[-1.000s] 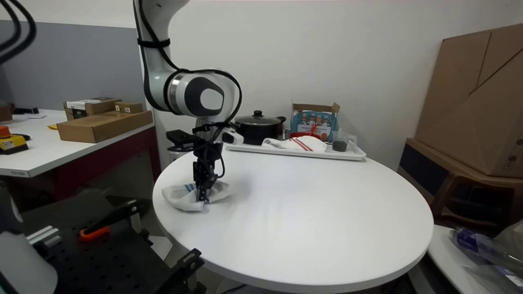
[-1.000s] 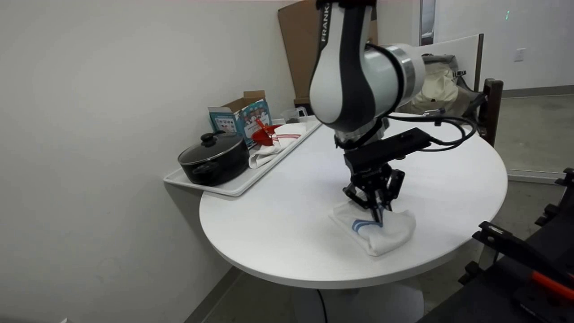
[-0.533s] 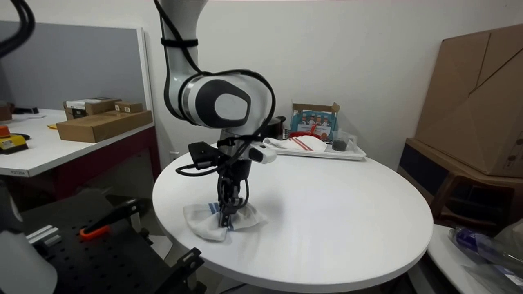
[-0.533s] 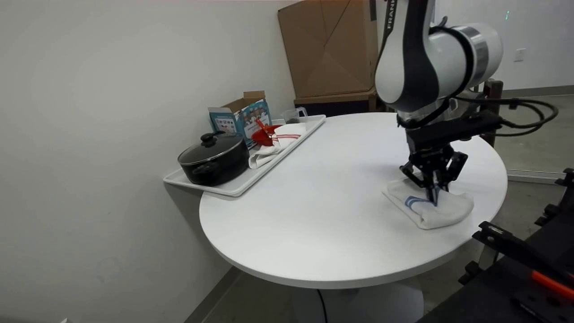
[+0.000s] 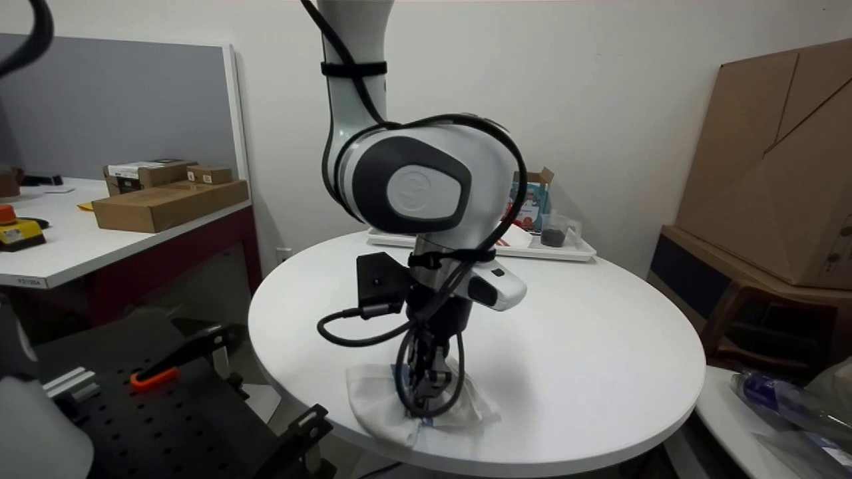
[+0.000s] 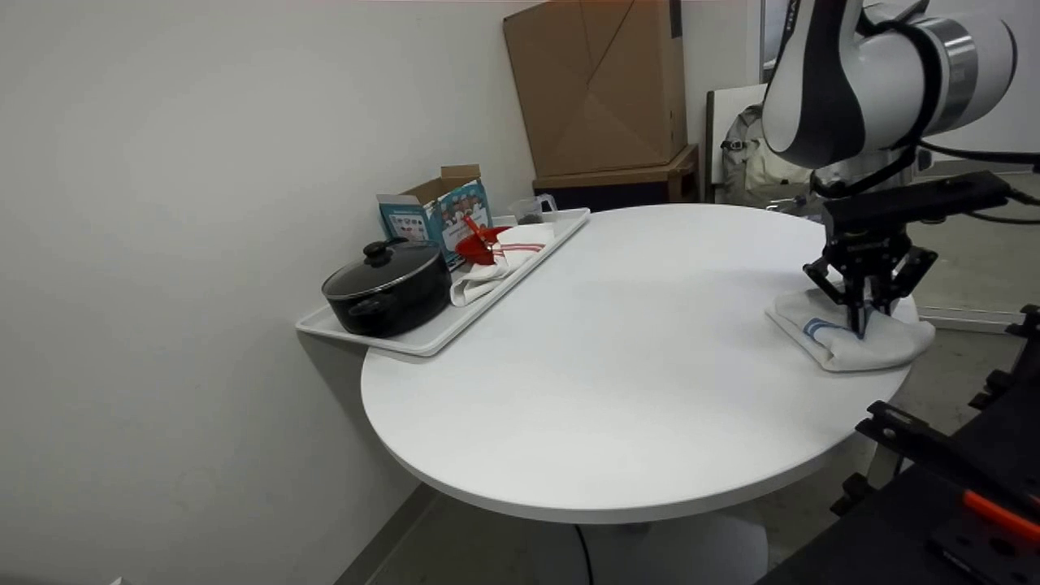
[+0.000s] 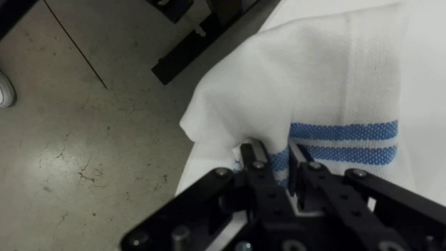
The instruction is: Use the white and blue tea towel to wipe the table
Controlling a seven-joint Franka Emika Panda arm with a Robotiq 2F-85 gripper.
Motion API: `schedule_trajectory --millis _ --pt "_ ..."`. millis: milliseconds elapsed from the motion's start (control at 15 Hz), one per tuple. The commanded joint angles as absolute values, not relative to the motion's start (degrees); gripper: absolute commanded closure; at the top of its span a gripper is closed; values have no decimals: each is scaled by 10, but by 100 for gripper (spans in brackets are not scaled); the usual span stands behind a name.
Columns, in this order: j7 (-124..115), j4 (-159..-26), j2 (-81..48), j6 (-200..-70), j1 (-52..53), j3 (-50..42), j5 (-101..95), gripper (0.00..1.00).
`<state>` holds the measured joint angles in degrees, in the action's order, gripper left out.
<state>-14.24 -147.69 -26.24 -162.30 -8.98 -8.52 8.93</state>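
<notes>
One lidded black pot (image 6: 387,288) stands at the left on a white tray (image 6: 443,327), in an exterior view, followed by an open blue box (image 6: 457,213) and a red-striped cloth (image 6: 512,258). At the right of the round table (image 6: 617,374), the gripper (image 6: 872,320) points down, its jaws closed on a fold of the white and blue tea towel (image 6: 845,348), which lies there, partly beyond the rim.

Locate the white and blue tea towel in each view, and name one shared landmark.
In an exterior view: tea towel at lower centre.
In an exterior view: tea towel at right, just below mid-height.
In the wrist view: tea towel from centre rightward, mostly upper half.
Shared landmark: the gripper, down on the tea towel.
</notes>
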Motion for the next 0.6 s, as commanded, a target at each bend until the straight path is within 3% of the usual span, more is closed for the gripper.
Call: schedule_trajectory --millis 0,533 --pt "-111 -1431 -302 -1639 -129 -91 107 96" --pt "-109 -1306 -351 -1596 -170 -86 117 96"
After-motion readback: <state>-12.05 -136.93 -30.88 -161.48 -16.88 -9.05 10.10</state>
